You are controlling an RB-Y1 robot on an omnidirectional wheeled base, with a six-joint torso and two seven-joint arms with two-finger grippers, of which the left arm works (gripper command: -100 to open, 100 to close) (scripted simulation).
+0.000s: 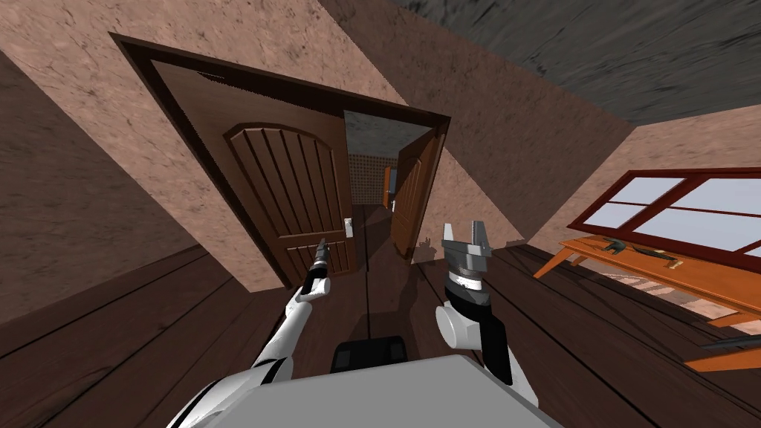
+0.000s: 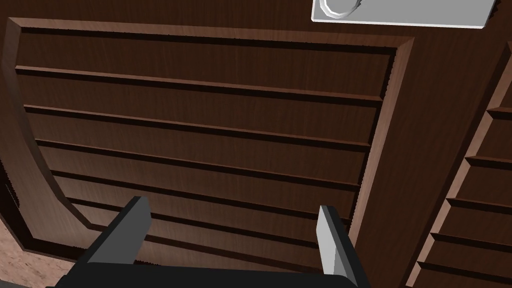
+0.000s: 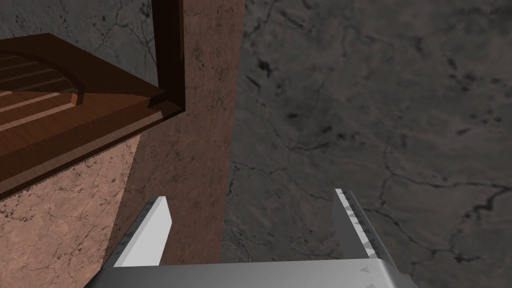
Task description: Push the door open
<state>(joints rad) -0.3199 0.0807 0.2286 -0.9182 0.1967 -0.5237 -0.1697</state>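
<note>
Because the brown panelled door leaf (image 1: 293, 193) ahead stands shut beside an open gap, the left pincer (image 1: 321, 251) is held close to its upper slats, beside the handle plate (image 1: 348, 227), fingers apart, likely to shove, while the right pincer (image 1: 466, 236) waits raised, also spread.

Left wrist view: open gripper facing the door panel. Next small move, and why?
Probably ease the left gripper straight forward and press the brown door: its open fingers face the slatted panel just beside the white handle plate, near the door's free edge, and contact isn't evident yet.
</note>
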